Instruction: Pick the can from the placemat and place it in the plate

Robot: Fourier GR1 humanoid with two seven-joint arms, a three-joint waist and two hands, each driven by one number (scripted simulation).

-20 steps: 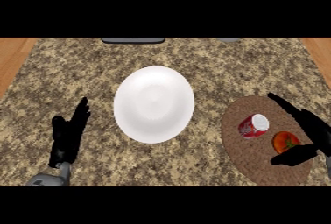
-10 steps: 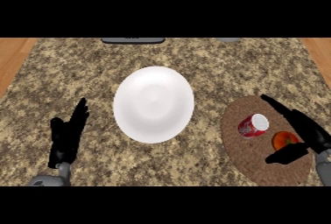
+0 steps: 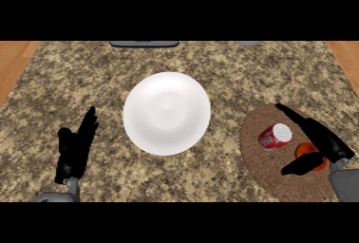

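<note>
Moved: right hand [image 3: 324,142] has shifted a little left, closer to the can [image 3: 275,136].
Can: on the placemat [image 3: 263,175] at right, white end showing, just left of that hand, not held.
Right hand: spread open, holding nothing.
Around: orange thing [image 3: 305,150] partly under the hand; plate [image 3: 166,113] well left, nothing between.
Left hand [image 3: 76,149]: resting open, near left.

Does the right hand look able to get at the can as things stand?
Probably yes: the open right hand sits beside the can on the placemat, nothing between them; the orange thing lies under the palm.
</note>
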